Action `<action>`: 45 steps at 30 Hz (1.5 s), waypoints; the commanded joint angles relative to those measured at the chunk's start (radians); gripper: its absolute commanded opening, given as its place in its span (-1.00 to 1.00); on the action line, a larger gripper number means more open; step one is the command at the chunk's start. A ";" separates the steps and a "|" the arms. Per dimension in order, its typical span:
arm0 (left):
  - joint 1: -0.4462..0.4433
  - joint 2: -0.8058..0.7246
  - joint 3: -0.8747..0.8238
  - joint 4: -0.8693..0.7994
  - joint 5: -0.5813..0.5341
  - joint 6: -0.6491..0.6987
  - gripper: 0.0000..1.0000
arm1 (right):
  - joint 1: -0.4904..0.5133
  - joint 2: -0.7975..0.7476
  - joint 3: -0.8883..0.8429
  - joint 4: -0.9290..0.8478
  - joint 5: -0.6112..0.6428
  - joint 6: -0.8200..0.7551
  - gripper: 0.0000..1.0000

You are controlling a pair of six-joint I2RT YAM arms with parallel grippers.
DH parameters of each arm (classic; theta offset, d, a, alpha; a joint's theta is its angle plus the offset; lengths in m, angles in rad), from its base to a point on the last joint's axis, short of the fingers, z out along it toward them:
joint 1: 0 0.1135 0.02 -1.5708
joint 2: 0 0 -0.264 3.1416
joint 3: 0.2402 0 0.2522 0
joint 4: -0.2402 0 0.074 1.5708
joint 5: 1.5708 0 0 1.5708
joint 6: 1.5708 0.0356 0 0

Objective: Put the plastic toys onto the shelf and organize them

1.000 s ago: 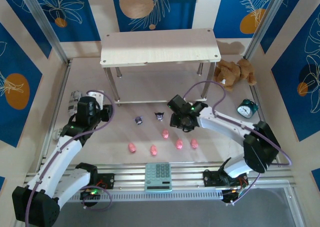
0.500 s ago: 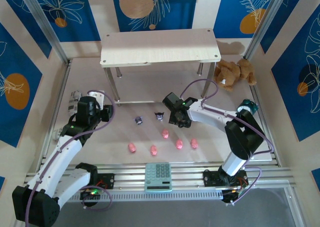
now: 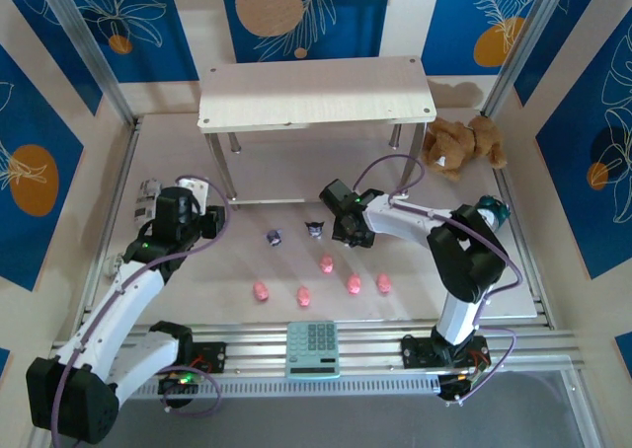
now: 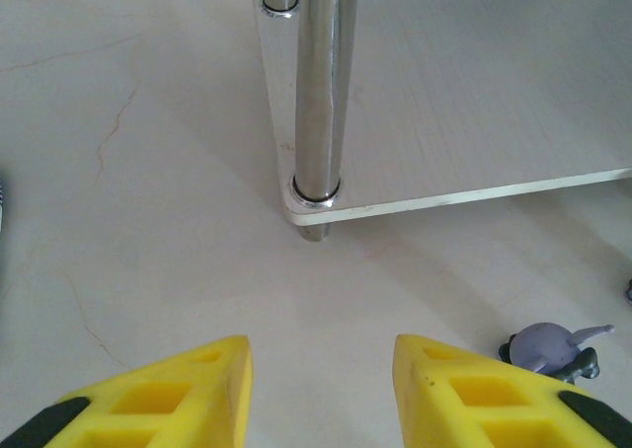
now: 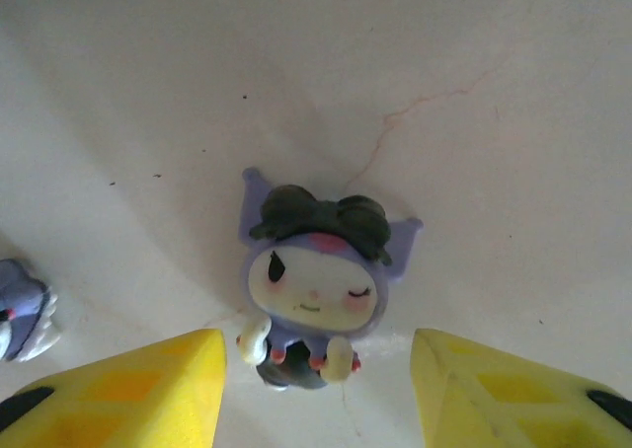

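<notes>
The shelf (image 3: 316, 93) stands at the back, its lower board (image 4: 474, 103) and a metal leg (image 4: 318, 93) straight ahead in the left wrist view. Several pink pig toys (image 3: 303, 295) lie in a loose row on the table. Two purple figures (image 3: 275, 237) (image 3: 315, 229) lie above them. My right gripper (image 3: 351, 236) is open, low over the purple figure with a white face (image 5: 314, 290), which lies between the yellow fingers (image 5: 128, 389) without touching them. My left gripper (image 3: 207, 221) is open and empty (image 4: 321, 389), with a purple figure (image 4: 558, 349) just to its right.
A brown plush bear (image 3: 464, 142) sits right of the shelf, with a green alarm clock (image 3: 489, 211) below it. A calculator (image 3: 312, 347) lies on the front rail. A silver toy car (image 3: 148, 196) is beside the left arm.
The right arm has folded its elbow in and the gripper has come down over the purple figure, its jaws narrowing a little. The left arm has barely moved.
</notes>
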 commanded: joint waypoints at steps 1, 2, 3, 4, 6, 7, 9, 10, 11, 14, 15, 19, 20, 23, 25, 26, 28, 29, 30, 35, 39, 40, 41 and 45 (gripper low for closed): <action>-0.009 0.003 0.037 -0.005 0.001 0.011 -0.15 | -0.006 0.018 0.017 0.018 0.015 -0.008 0.04; -0.009 0.004 0.038 -0.007 0.001 0.010 -0.15 | -0.005 0.018 0.015 0.020 0.016 -0.009 0.03; -0.008 0.005 0.040 -0.007 0.001 0.011 -0.15 | -0.008 0.020 0.013 0.023 0.015 -0.011 0.00; -0.009 0.007 0.040 -0.005 0.001 0.011 -0.15 | -0.008 0.021 0.011 0.027 0.018 -0.011 -0.04; -0.009 0.011 0.043 -0.005 0.002 0.010 -0.16 | -0.008 0.022 0.006 0.032 0.020 -0.019 -0.17; -0.008 0.014 0.043 -0.005 0.002 0.010 -0.16 | -0.009 0.022 0.003 0.034 0.020 -0.024 -0.23; -0.009 0.019 0.046 -0.004 0.003 0.010 -0.16 | -0.013 0.022 -0.004 0.037 0.016 -0.031 -0.34; -0.009 0.022 0.048 -0.004 0.004 0.010 -0.16 | -0.016 0.020 -0.010 0.038 0.012 -0.037 -0.39; -0.009 0.024 0.049 -0.003 0.005 0.009 -0.17 | -0.018 0.017 -0.014 0.038 0.008 -0.041 -0.42; -0.009 0.028 0.051 -0.002 0.005 0.009 -0.17 | -0.021 -0.007 -0.038 0.035 0.004 -0.057 -0.50; -0.008 0.028 0.051 -0.004 0.005 0.009 -0.17 | -0.020 -0.021 -0.045 0.027 0.003 -0.068 -0.51; -0.008 0.027 0.058 -0.010 0.007 0.009 -0.17 | -0.008 -0.108 -0.070 -0.029 0.026 -0.123 -0.56; -0.008 0.028 0.061 -0.011 0.007 0.009 -0.17 | -0.005 -0.136 -0.073 -0.043 0.030 -0.141 -0.56; -0.008 0.031 0.069 -0.009 0.014 0.008 -0.18 | -0.001 -0.222 -0.070 -0.101 0.053 -0.197 -0.56; -0.009 0.037 0.074 -0.002 0.021 0.003 -0.18 | -0.006 -0.271 -0.054 -0.136 0.072 -0.236 -0.56; -0.008 0.040 0.074 0.001 0.025 -0.001 -0.18 | -0.008 -0.286 -0.045 -0.146 0.081 -0.251 -0.56; -0.008 0.048 0.076 0.012 0.035 -0.011 -0.19 | -0.024 -0.308 -0.023 -0.151 0.082 -0.291 -0.56; -0.009 0.051 0.077 0.016 0.039 -0.015 -0.19 | -0.034 -0.310 -0.013 -0.147 0.082 -0.307 -0.56; -0.009 0.054 0.078 0.020 0.043 -0.020 -0.19 | -0.045 -0.309 -0.002 -0.140 0.081 -0.326 -0.57; -0.009 0.059 0.083 0.024 0.054 -0.030 -0.20 | -0.108 -0.259 0.044 -0.067 0.057 -0.402 -0.57; -0.009 0.047 0.088 0.008 0.045 -0.024 -0.20 | -0.139 -0.193 0.085 -0.017 0.044 -0.445 -0.57; -0.009 0.044 0.088 0.003 0.043 -0.022 -0.20 | -0.142 -0.177 0.097 -0.005 0.042 -0.455 -0.56; -0.009 0.040 0.088 -0.001 0.040 -0.020 -0.20 | -0.143 -0.165 0.108 0.004 0.042 -0.463 -0.57; -0.008 0.031 0.088 -0.019 0.029 -0.009 -0.20 | -0.147 -0.101 0.155 0.035 0.063 -0.501 -0.57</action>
